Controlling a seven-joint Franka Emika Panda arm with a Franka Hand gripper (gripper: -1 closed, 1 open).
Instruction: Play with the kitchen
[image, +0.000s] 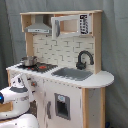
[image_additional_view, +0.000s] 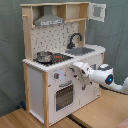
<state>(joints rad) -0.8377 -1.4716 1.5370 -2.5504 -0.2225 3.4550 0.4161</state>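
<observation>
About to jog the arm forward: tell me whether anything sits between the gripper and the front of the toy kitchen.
Nothing visible does. In the second exterior view the white gripper is right at the front panel of the white and light-wood toy kitchen, just below the countertop edge, with no object between them.

One kitchen (image: 65, 65), one pot (image_additional_view: 44, 56) on its stovetop, one black faucet (image: 84, 59), one robot arm (image_additional_view: 102, 76).

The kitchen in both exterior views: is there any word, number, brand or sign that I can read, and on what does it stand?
None can be read.
The kitchen has a dark button panel on its microwave in the first exterior view; its marks are too blurred to read.
The small marks on the front by the oven in the second exterior view are too small to read.
</observation>
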